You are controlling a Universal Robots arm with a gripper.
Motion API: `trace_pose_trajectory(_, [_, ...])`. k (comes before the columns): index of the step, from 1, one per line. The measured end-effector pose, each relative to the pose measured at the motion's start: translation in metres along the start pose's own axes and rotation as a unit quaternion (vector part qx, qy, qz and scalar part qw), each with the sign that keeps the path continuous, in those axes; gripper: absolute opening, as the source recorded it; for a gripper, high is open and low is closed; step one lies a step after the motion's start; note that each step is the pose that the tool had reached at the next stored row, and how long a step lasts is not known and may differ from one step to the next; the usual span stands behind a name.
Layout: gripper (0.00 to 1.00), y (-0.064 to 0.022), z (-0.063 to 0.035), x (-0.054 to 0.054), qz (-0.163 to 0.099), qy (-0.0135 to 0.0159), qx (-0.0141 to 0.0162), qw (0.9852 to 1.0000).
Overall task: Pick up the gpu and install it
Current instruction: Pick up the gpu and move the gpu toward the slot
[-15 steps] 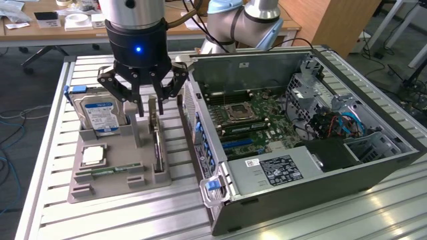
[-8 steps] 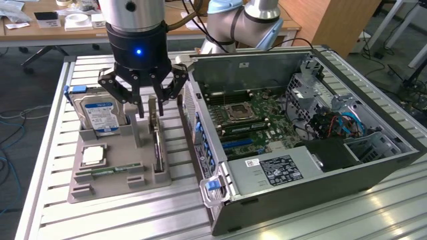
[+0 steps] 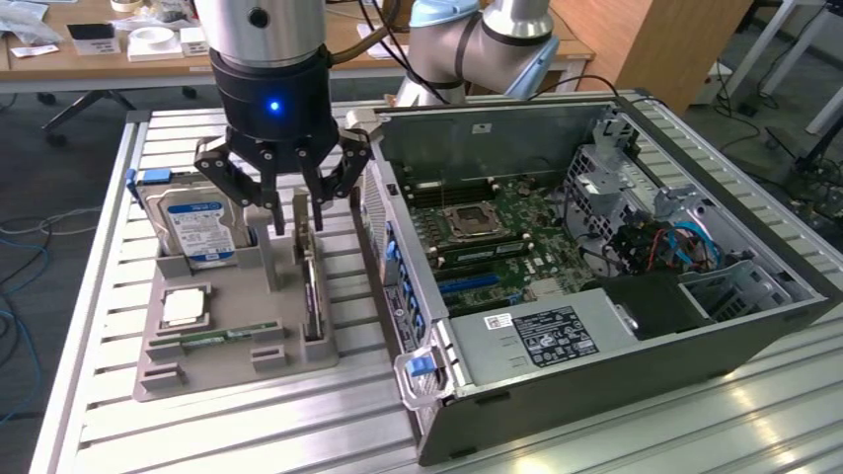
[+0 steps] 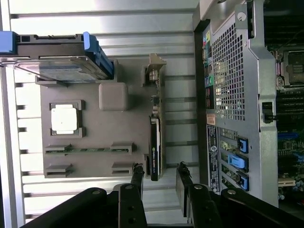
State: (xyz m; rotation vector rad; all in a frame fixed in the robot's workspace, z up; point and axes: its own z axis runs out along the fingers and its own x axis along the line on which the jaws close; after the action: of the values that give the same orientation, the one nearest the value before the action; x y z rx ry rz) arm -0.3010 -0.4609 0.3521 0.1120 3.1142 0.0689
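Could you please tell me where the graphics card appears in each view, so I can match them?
Exterior view: the graphics card stands on edge in the grey tray, on the side nearest the computer case, under the fingers.
Wrist view: the graphics card is edge-on, between tray and case.
Shared landmark: the hard drive at the tray's end.

Wooden desk (image 3: pixel 118 64) and cabinet (image 3: pixel 658 44) behind slatted table (image 3: pixel 264 434).
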Motion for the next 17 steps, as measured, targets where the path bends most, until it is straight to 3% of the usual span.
trace_pose_trajectory(17, [0.42,-0.0002,0.0037,0.0001,0.000,0.0000,0.0000,1.0000])
